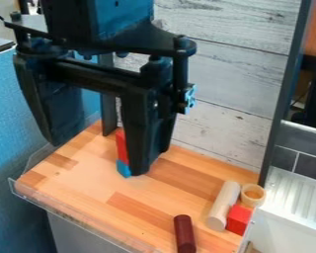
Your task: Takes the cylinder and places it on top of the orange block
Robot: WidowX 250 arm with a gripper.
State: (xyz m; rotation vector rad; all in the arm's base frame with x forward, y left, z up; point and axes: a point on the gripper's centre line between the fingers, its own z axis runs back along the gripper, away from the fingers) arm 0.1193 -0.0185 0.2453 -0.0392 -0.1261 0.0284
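Gripper [98, 158], one: black, two-fingered, hanging at the upper left over the surface [88, 185]; fingers spread wide, with a gap between them

Dark red cylinder [185, 234], one: at the near edge in view, apart from the group at right; whether lying or standing, cannot tell

Pale cylinder [223, 205], one: toward the right side of the surface

Red block [239, 219], one: just beside the pale cylinder, on its right

Pale ring [253, 195], one: round, hollow, behind the red block

Red piece [122, 143] and blue piece [124, 168], one each: red above blue, partly hidden by the gripper
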